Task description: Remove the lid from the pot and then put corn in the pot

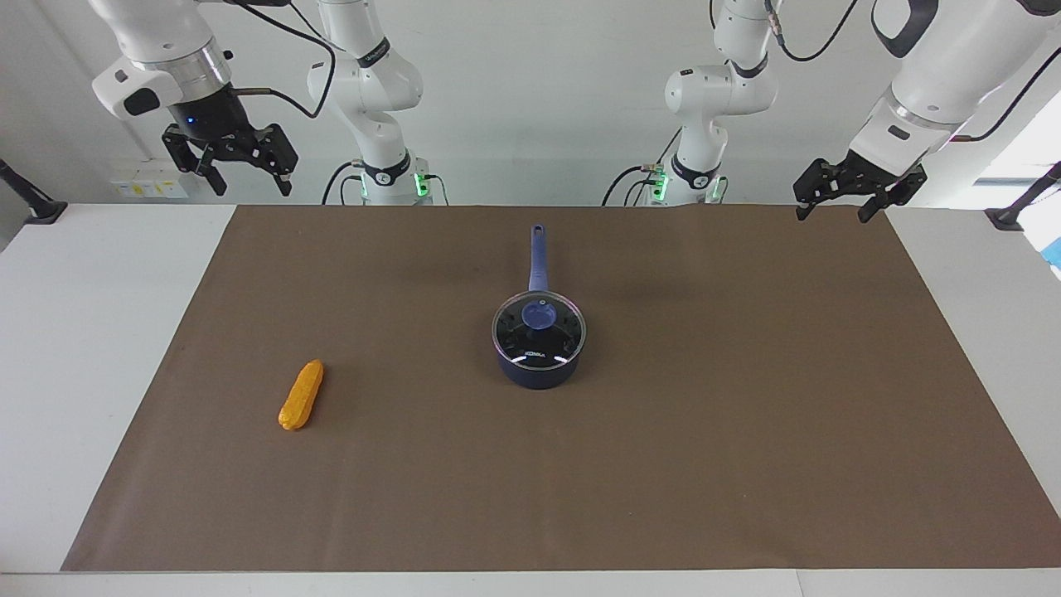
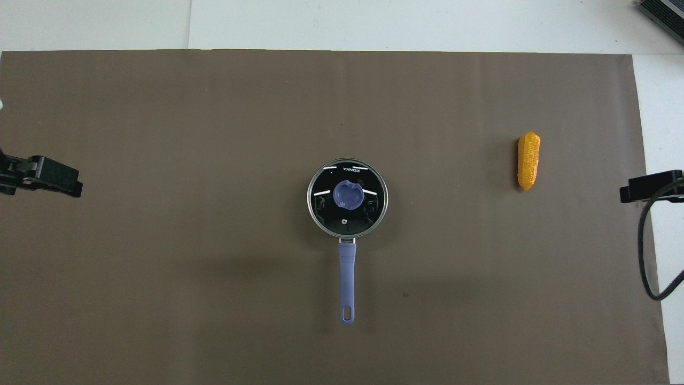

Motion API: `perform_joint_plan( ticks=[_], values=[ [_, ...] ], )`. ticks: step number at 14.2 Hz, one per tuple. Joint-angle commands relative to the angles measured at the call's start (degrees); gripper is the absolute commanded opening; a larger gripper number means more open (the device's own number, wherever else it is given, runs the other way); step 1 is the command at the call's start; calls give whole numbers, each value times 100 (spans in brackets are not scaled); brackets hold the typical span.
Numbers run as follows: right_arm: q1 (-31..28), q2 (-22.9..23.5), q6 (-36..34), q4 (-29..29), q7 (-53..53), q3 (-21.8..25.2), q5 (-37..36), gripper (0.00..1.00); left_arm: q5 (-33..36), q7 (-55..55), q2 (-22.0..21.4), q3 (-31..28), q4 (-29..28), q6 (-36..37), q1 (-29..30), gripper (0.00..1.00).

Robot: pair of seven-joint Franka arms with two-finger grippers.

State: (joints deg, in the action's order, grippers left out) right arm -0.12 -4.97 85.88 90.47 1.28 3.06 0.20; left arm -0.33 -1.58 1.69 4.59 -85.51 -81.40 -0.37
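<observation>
Both arms are high at their own ends of the bench, the right one waiting, the left one moving. The right tool hangs over the bench's white edge at the right arm's end, its fingers spread apart with nothing between them. The left tool hangs over the side of the brown mat at the left arm's end, also spread open and carrying nothing.

The corn lies flat on the mat toward the right arm's end, a bit farther from the robots than the pot and well apart from both tools. The right tool is the closer of the two, yet it is up in the air and clear of the cob.

The pot sits mid-mat, its long handle pointing straight back at the robots. The lid rests squarely on the rim, blue knob dead centre, so the pot is closed. Through the glass only dark interior and reflections show; whether anything is inside cannot be told.

In the overhead view the two tools poke in at the side edges, the left tool and the right tool, with the corn near the latter.
</observation>
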Motion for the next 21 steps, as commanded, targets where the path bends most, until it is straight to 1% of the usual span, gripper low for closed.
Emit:
perform_joint_plan(
  ticks=[1, 3, 7, 9, 10, 13, 16, 17, 18, 21],
  values=[
    [-67, -109, -36, 76, 180, -43, -55, 100, -46, 210, -152, -46, -307, -287, -288, 100],
    [-67, -109, -36, 76, 180, -43, -55, 100, -46, 386, -169, -46, -579, -577, -533, 100],
    [-67, -109, -36, 76, 180, -43, -55, 100, -46, 474, -178, -46, -905, -981, -911, 100],
    [-67, -109, -45, 85, 180, -43, -55, 100, -46, 719, -143, -37, -1011, -1228, -1088, 100],
    [-67, -109, -45, 85, 180, -43, -55, 100, -46, 877, -82, -46, -1020, -1316, -1271, 100],
    [-67, -100, -45, 67, 162, -43, -55, 100, -46, 1098, 59, -37, -1046, -1492, -1553, 100],
    [-67, -91, -63, 41, 162, -43, -55, 100, -46, 1616, 182, -37, -1125, -1755, -1913, 100],
    [-67, -135, -219, 67, 179, -34, -90, 100, -46, 1739, 261, -37, -1134, -1834, -2028, 100],
    [-75, -161, -212, 85, 180, -25, -90, 100, -46, 1897, 287, -37, -1134, -1922, -2124, 100],
    [-84, -153, 173, 330, 153, -16, -108, 100, -46, 2538, 463, -46, -1125, -2335, -2458, 100]
  ],
)
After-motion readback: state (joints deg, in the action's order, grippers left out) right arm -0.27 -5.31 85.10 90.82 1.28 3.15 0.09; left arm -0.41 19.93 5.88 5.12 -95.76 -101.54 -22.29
